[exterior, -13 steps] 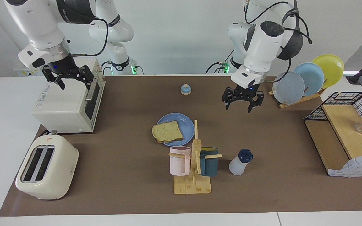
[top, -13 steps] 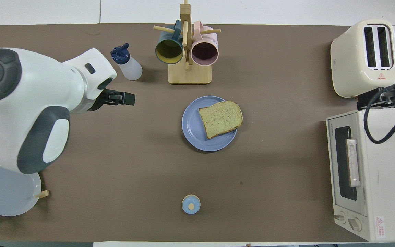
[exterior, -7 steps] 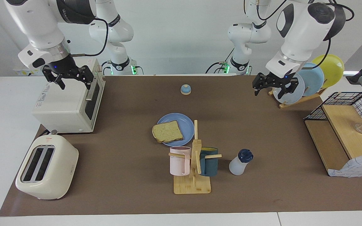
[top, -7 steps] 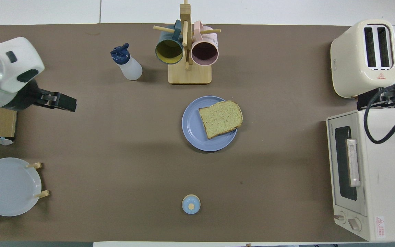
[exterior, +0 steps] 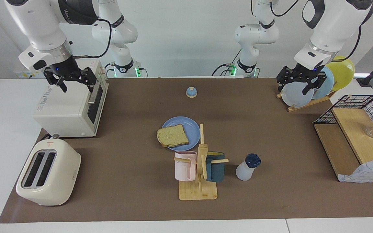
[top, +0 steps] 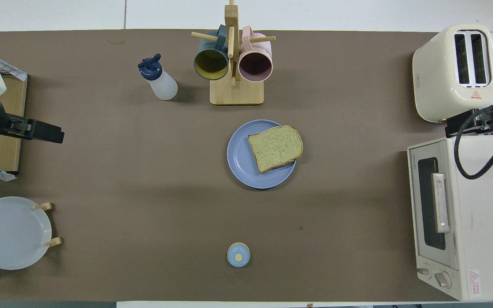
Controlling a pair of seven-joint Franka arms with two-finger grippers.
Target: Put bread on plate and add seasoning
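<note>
The bread [exterior: 172, 136] was already laid on the plate [exterior: 191, 127]. The squeeze bottle [exterior: 247, 167], light and squishy, was parked beside the mug rack [exterior: 198, 181], probably best grabbed mid-body. Left gripper [exterior: 297, 85] and right gripper [exterior: 70, 81] were both spread wide, nothing held.

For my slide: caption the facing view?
Bread on plate, seasoning untouched; both pincers open, raised.

Only the red warning triangles on the toaster [top: 455, 70] and oven are legible.
</note>
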